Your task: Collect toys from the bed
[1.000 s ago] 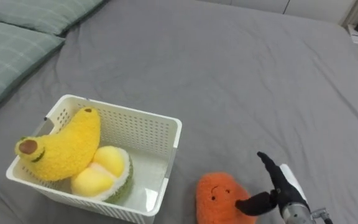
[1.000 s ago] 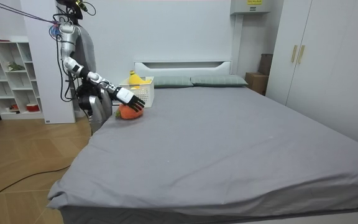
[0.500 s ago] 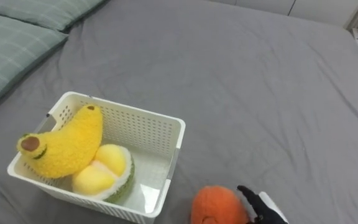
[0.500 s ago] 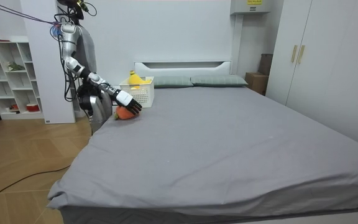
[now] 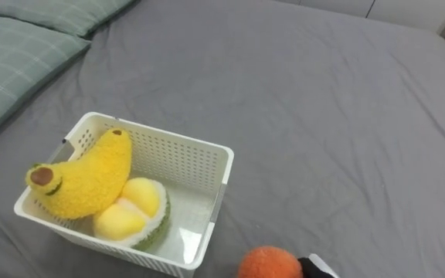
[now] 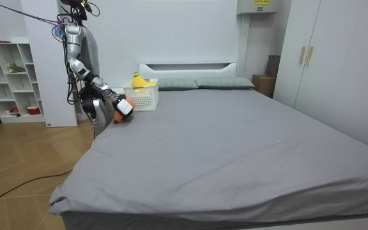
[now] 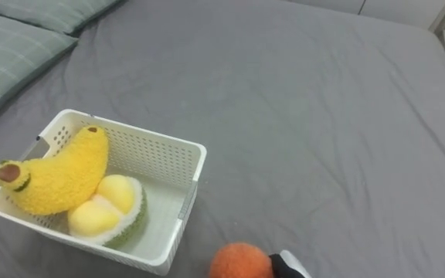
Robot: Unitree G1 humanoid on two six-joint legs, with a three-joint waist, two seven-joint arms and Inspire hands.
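A white slotted basket (image 5: 161, 137) stands on the grey bed (image 5: 323, 116), with a yellow banana plush (image 5: 83, 181) and a yellow-green durian plush (image 5: 130, 216) inside. To its right, at the bottom edge of the left eye view, is an orange plush toy (image 5: 267, 264). My right hand (image 5: 319, 269) lies against the toy's right side. In the room view the right hand (image 6: 124, 108) is wrapped on the orange toy (image 6: 131, 102), still resting on the bed near its edge, in front of the basket (image 6: 142, 97). I stand beside the bed, near its head.
Green checked pillows (image 5: 22, 54) lie at the head of the bed, left of the basket. Wide grey bedding stretches to the right. In the room view a white shelf unit (image 6: 8, 76) stands behind me and wardrobes (image 6: 337, 64) line the far side.
My right hand came down onto the orange toy and its fingers curled. Hand and toy then drew back toward me and the bed's edge. The basket has not moved.
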